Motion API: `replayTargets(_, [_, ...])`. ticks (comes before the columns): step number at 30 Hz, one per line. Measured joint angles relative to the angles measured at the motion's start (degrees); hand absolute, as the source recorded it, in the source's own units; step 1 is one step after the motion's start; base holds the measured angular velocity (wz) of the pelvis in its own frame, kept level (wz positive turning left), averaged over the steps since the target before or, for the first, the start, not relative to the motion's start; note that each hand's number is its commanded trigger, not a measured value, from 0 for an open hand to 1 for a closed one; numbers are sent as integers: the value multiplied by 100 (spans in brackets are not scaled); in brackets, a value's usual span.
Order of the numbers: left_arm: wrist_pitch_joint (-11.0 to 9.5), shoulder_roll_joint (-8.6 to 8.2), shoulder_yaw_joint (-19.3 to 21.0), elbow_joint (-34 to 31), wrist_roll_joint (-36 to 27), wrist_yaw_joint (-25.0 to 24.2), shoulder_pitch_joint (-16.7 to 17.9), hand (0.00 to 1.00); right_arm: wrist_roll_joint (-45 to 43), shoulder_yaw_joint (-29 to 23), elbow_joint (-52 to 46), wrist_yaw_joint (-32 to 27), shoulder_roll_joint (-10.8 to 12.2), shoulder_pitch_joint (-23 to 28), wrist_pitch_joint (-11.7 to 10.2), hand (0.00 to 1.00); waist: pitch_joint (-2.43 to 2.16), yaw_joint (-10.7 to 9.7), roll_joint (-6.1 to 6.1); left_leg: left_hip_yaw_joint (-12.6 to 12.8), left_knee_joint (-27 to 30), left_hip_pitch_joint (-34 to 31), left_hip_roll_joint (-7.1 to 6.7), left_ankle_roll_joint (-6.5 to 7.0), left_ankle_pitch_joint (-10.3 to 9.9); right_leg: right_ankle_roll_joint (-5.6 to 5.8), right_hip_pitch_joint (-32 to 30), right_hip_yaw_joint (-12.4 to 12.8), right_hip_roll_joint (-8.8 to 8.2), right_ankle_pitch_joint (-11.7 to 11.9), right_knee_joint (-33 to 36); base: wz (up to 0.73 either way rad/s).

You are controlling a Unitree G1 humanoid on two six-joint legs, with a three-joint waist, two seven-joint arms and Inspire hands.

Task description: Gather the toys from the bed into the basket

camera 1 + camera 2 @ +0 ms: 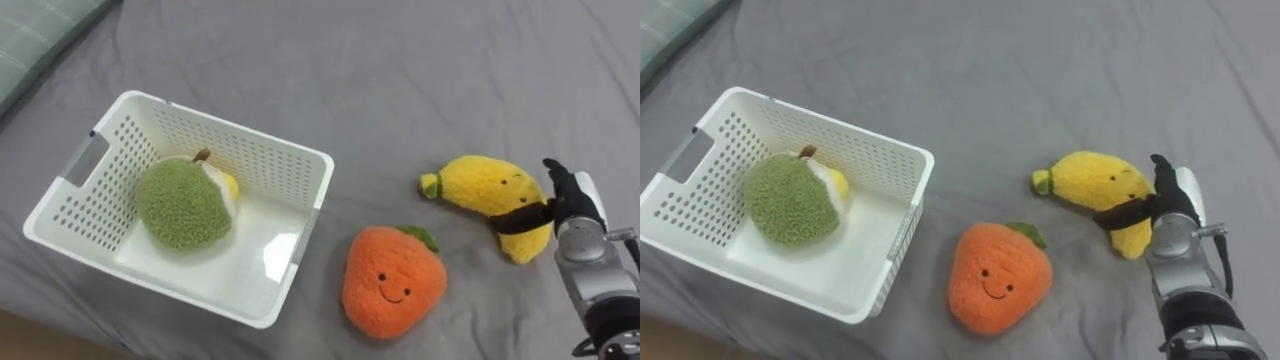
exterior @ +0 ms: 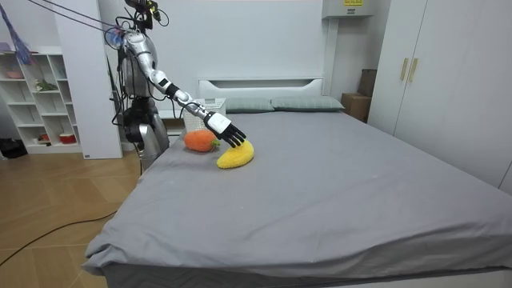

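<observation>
A yellow banana toy (image 1: 484,188) lies on the grey bed (image 1: 400,70) at the right. My right hand (image 1: 566,200) rests against the banana's right end, with its thumb laid straight across the lower part and its fingers straight along the far side. An orange plush fruit with a smiling face (image 1: 392,282) lies on the bed just left of the banana. A white perforated basket (image 1: 262,172) stands at the left and holds a green plush fruit (image 1: 184,203). In the room view I stand at the bedside, right arm stretched over the banana toy (image 2: 236,156).
A pale striped pillow (image 1: 35,30) lies at the far left corner. The basket's near edge is close to the bed's edge (image 1: 60,335). In the room view, shelves (image 2: 36,96) stand behind me and wardrobes (image 2: 448,72) are on the room view's right.
</observation>
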Motion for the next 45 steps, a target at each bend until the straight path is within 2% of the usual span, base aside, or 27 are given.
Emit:
replayTargets(4, [-11, 30, -168, 21, -415, -4, 3, 0, -6, 10, 233, -6, -17, -70, -51, 0, 11, 8, 15, 16, 5, -79, -8, 8, 14, 1, -80, -13, -13, 0, 7, 1])
replayTargets(10, [-16, 31, -176, 65, -856, -28, -2, 0, 2, 12, 436, -182, -40, -231, -52, 0, 22, 29, 25, 6, 7, -179, -9, 9, 24, 1, -189, -4, -18, 1, 35, 0])
replayTargets(14, [-16, 30, -177, 79, -887, -27, -5, 0, 20, 116, 573, -264, -59, -357, -52, 0, 39, 57, 28, 14, 6, -215, -8, 9, 29, 1, -243, -3, -23, 1, 67, 0])
replayTargets(16, [-13, 31, -185, 81, -891, -26, -52, 0, 17, 272, 626, -269, -109, -420, -51, 0, 75, 85, 33, -15, 7, -266, -13, 12, 48, 1, -282, -12, -30, 1, 79, 2])
replayTargets(23, [-40, 59, -369, 121, -914, -25, -118, 0, 15, 435, 992, -468, -183, -455, -61, 0, 99, 206, 67, -62, 19, -317, -21, 12, 53, 1, -300, -81, -36, 1, 79, 5])
replayTargets(28, [-43, 68, -388, 152, -1004, -58, -119, 0, 4, 442, 1288, -650, -219, -455, -71, 0, 100, 295, 76, -89, 19, -469, -25, 5, 91, -6, -466, -96, -40, 5, 93, 0])
replayTargets(40, [-79, 70, -530, 143, -1113, -59, -179, 0, 1, 442, 1318, -897, -409, -630, -93, 1, 104, 320, 95, -230, 36, -874, -45, -26, 210, -42, -802, -313, -62, 26, 153, 9])
replayTargets(41, [-79, 71, -546, 143, -1115, -58, -179, 0, 3, 442, 1318, -897, -409, -630, -93, 67, 104, 322, 96, -233, 38, -879, -45, -27, 213, -42, -804, -318, -62, 26, 154, 7])
replayTargets(42, [-80, 72, -568, 143, -1118, -58, -179, 0, 3, 448, 1317, -897, -409, -630, -96, 79, 104, 331, 98, -246, 47, -893, -45, -29, 216, -43, -809, -329, -62, 27, 157, 10])
replayTargets(43, [-84, 85, -623, 137, -1125, -59, -193, 0, -3, 460, 1318, -897, -412, -632, -97, 100, 107, 315, 110, -290, 84, -941, -49, -30, 217, -45, -817, -345, -60, 28, 157, 13])
replayTargets(45, [-85, 108, -738, 126, -1138, -60, -246, 0, -3, 463, 1320, -897, -412, -633, -97, 100, 114, 318, 118, -299, 97, -980, -49, -36, 223, -52, -839, -350, -57, 32, 157, 10])
